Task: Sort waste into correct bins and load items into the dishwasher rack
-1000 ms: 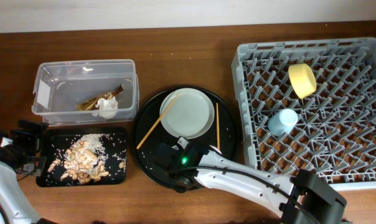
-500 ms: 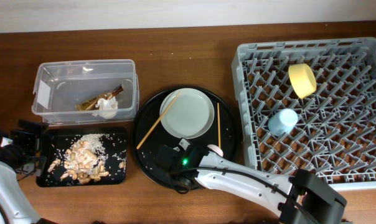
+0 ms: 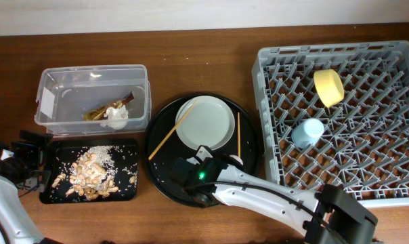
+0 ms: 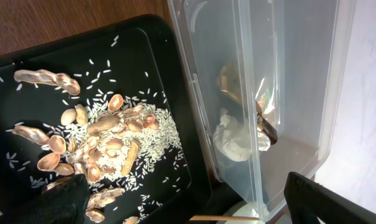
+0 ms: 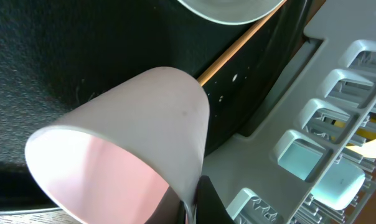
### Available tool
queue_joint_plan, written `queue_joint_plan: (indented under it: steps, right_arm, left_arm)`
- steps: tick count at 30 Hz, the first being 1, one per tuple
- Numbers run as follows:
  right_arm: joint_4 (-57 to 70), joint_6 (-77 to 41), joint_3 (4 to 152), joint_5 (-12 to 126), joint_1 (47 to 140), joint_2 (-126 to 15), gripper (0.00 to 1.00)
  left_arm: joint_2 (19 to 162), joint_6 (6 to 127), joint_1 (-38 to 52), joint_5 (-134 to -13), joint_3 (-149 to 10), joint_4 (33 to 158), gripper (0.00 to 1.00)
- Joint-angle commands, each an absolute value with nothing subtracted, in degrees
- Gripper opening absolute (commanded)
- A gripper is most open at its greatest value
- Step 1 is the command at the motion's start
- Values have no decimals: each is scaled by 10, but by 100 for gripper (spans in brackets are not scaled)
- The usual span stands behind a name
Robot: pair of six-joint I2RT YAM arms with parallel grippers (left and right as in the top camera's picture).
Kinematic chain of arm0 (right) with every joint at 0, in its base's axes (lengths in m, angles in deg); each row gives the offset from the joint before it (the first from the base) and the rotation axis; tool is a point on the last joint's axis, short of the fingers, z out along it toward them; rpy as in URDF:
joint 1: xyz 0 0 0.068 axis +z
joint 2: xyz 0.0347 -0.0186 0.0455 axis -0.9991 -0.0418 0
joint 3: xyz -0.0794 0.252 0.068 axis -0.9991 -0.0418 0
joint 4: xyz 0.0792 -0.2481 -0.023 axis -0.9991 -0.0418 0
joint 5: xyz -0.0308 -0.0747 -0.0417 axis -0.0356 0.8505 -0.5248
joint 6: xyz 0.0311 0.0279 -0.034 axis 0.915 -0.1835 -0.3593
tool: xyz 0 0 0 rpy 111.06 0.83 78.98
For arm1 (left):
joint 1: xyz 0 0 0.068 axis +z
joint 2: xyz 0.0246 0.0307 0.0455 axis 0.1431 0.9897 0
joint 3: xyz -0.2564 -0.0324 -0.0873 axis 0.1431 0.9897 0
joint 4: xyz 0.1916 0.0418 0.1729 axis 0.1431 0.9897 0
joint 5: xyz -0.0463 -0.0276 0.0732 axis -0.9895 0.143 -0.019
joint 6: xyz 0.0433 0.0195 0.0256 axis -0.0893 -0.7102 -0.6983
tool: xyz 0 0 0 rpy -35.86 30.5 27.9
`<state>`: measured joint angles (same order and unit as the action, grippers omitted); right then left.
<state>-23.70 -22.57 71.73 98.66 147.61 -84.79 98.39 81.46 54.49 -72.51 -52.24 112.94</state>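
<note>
My right gripper (image 5: 191, 200) is shut on the rim of the pink cup (image 5: 126, 143), one finger inside and one outside. Overhead, the cup (image 3: 235, 160) peeks out beside that gripper (image 3: 221, 163) on the round black tray's right side. The pale plate (image 3: 208, 122) lies on that tray with one chopstick (image 3: 167, 135) at its left and another (image 3: 238, 135) at its right. The grey rack (image 3: 394, 190) holds the yellow bowl (image 3: 328, 87) and light blue cup (image 3: 307, 132). My left gripper (image 4: 194, 205) stands open and empty over the small black tray (image 4: 175, 68).
The clear tub (image 3: 49, 81) holds the white tissue (image 3: 116, 115) and brown-gold wrapper (image 3: 103, 110). Food scraps and rice (image 3: 93, 173) lie in the shallow black tray (image 3: 49, 193). The round black tray (image 3: 158, 163) sits between the bins and the rack.
My right gripper has closed on the pink cup's rim. The plate and the right chopstick have shifted slightly right. The left arm has not moved.
</note>
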Motion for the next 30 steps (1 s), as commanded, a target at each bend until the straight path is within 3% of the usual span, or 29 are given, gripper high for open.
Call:
queue_joint_plan:
  steps: [1, 10, 16, 21, 30]
  right_arm:
    - [-228, -219, 715, 942, 1480, -848, 4]
    - [-231, -225, 777, 945, 1474, -756, 4]
    - [-221, -283, 784, 946, 1383, -633, 4]
    - [-81, -429, 784, 1060, 1223, -614, 4]
    - [261, -675, 784, 1068, 1004, -721, 4]
  left_arm:
    - [974, 818, 547, -727, -532, 1130, 99]
    - [974, 818, 547, -727, -532, 1130, 99]
    - [974, 818, 547, -727, -532, 1130, 99]
    - [974, 818, 547, -727, -532, 1130, 99]
    - [974, 818, 547, -727, -532, 1130, 99]
